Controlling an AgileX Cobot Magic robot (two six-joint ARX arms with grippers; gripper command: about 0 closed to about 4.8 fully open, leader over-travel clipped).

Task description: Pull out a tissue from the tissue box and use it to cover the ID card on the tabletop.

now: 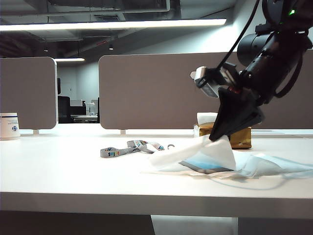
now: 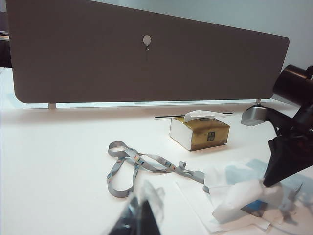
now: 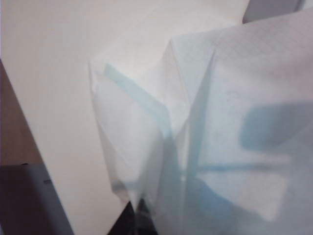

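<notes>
Right gripper: the right gripper (image 1: 218, 137) points down toward the tabletop (image 1: 73, 171), its black fingers pressed together on a bunched corner of the tissue (image 1: 205, 152); in the right wrist view the dark tips (image 3: 139, 215) sit at the pinched fold of the sheet (image 3: 195, 137).
Tissue: white and thin, hanging from the right gripper's tips and draping down onto the table, lying over part of the badge; in the left wrist view it is a crumpled wad (image 2: 244, 196) just under the black fingers (image 2: 288, 159).
ID card: light blue, flat on the table directly below the right gripper, partly under the tissue, with one blue edge (image 1: 208, 167) showing.
Lanyard: grey with coloured marks (image 1: 129, 148), trailing away from the card, looped on the table (image 2: 134, 166), well apart from the right gripper's tips.
Wider sheet: a pale sheet (image 1: 274, 165) lies flat on the table under and beside the card.
Tissue box: golden-brown (image 1: 240, 137), just behind the right gripper, white tissue at its top slit (image 2: 200, 115), black label facing the left wrist camera (image 2: 211, 136).
Left gripper: only a dark blurred part (image 2: 139, 220) shows at the frame edge, near the lanyard loop; its jaws are closed on nothing.
</notes>
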